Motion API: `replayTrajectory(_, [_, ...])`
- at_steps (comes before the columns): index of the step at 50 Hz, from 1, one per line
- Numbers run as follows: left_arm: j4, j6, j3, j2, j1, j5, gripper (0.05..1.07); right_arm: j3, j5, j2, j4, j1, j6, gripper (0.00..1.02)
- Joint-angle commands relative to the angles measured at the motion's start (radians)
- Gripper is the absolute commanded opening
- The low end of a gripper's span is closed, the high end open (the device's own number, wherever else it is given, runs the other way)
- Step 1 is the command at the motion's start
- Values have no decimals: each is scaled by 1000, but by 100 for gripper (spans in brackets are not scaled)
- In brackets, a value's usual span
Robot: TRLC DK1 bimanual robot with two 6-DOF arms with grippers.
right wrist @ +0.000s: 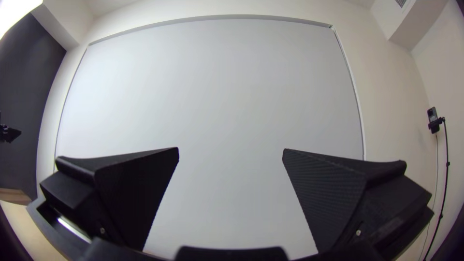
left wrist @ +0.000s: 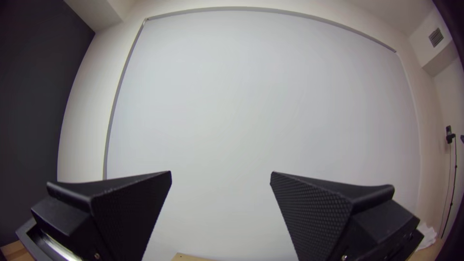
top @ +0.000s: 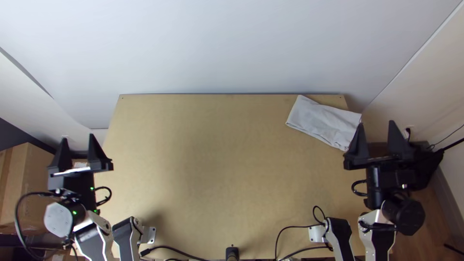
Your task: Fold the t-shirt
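Behind the light wooden table (top: 217, 174) rises a broad pale wall (top: 217, 43). Both arms are drawn out to the sides, the left gripper (top: 78, 137) beyond the table's left edge and the right gripper (top: 376, 123) beyond its right, each facing the wall. Each has its jaws wide apart, with nothing between them. The t-shirt (top: 321, 120) lies folded into a flat, slightly creased bundle at the table's far right corner, one end jutting past the right edge. In the top view, a finger of the right gripper covers a bit of that end; how many layers the fold has cannot be told. The lower edge of the top view cuts off both arms. Left of the table stands a cardboard box (top: 29, 179), its contents impossible to make out.
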Motion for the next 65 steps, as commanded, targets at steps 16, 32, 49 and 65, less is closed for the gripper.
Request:
replayTrajectory(16, [45, 42, -340, -262, -10, 11, 103, -367, 33, -170, 39, 37, -15, 99])
replayTrajectory(32, [43, 77, -522, -260, -52, 13, 103, -583, 126, -390, -26, 86, 77, 99])
replayTrajectory(49, [-158, 81, -522, -259, -195, -3, 103, -578, 170, -389, -388, 63, 65, 99])
replayTrajectory(65, [-158, 81, -522, -260, -193, -3, 103, -578, 170, -389, -388, 66, 65, 99])
